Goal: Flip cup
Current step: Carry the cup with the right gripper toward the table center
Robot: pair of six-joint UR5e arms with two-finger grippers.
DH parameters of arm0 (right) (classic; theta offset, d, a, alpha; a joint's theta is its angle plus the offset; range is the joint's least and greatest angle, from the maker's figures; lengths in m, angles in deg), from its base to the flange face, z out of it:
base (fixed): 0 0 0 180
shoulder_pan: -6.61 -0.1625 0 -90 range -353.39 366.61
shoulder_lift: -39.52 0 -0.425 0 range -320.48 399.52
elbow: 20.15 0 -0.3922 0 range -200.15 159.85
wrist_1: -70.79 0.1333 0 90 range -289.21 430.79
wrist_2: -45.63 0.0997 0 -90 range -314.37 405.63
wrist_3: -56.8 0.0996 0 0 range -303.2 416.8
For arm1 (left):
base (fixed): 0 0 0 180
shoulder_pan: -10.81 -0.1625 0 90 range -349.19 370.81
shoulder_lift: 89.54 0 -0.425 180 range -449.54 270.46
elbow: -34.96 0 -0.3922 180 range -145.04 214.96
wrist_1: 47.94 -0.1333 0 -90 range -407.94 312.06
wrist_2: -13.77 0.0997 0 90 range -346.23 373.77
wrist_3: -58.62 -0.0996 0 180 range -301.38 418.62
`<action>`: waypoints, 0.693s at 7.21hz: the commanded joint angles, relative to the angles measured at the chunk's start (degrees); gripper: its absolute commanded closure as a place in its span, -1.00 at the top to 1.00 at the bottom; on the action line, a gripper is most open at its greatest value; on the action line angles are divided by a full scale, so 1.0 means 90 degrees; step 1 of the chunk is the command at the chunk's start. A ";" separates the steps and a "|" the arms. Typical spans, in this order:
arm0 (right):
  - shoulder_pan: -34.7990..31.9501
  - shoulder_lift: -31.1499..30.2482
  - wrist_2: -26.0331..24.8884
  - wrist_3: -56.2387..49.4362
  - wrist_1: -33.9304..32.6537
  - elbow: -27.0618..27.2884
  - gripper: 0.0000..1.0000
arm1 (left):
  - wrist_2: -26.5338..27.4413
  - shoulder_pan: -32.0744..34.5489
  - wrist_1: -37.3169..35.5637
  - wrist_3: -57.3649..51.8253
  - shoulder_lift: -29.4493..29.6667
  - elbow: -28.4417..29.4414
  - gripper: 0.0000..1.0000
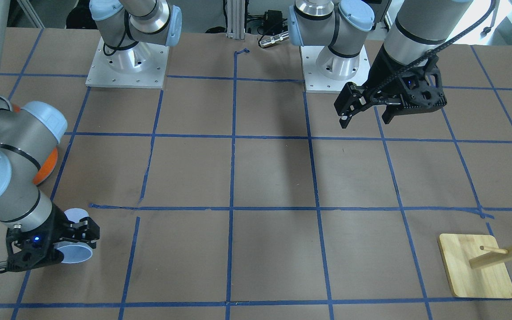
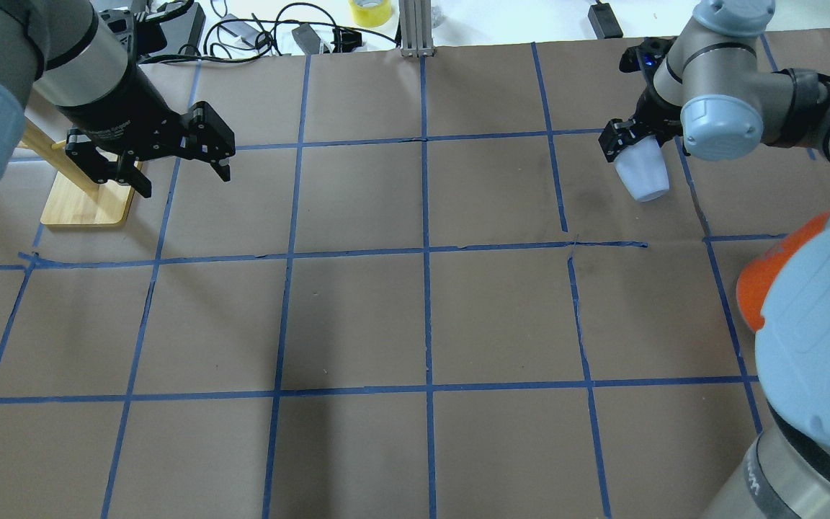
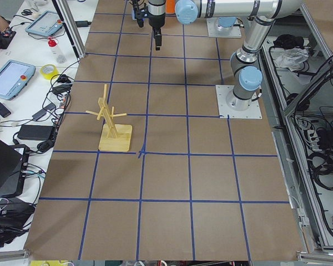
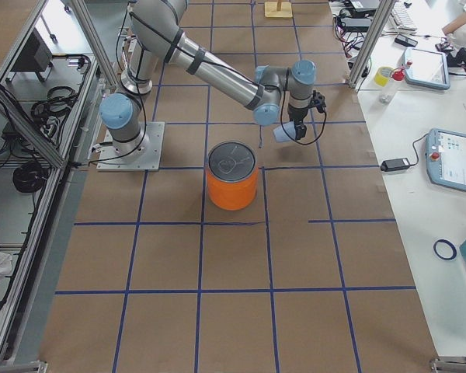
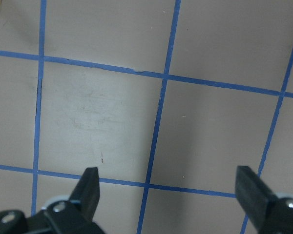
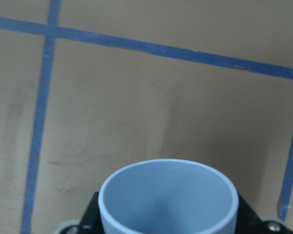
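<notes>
The small pale lavender-blue cup [image 1: 77, 254] sits between the fingers of my right gripper [image 1: 73, 242], which is shut on it at the far right part of the table. The cup [image 2: 643, 175] is tilted and held just above the brown paper. In the right wrist view its open mouth [image 6: 166, 200] faces the camera. It also shows in the exterior right view [image 4: 283, 134]. My left gripper [image 2: 184, 180] is open and empty, high over the left side; its fingers [image 5: 90, 183] stand wide apart over taped squares.
A big orange can [image 4: 233, 180] with a silver lid stands near the right arm, partly hidden in the overhead view [image 2: 768, 274]. A wooden peg stand [image 2: 87, 205] sits at the far left, under the left arm. Blue tape lines grid the table.
</notes>
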 commanded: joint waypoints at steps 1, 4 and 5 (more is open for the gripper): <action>-0.1079 -0.0076 0.0124 -0.0883 -0.0058 0.0010 -0.79 | 0.0023 -0.0010 0.0023 -0.0023 -0.0030 -0.0013 1.00; -0.2583 -0.0046 0.0086 -0.1258 -0.0524 -0.0059 -0.71 | 0.0091 -0.0778 -0.0055 -0.0284 -0.0001 0.0094 1.00; -0.2917 0.0041 0.0018 -0.1424 -0.0614 -0.0010 -0.70 | 0.0091 -0.0888 -0.0025 -0.0383 -0.0001 0.0094 1.00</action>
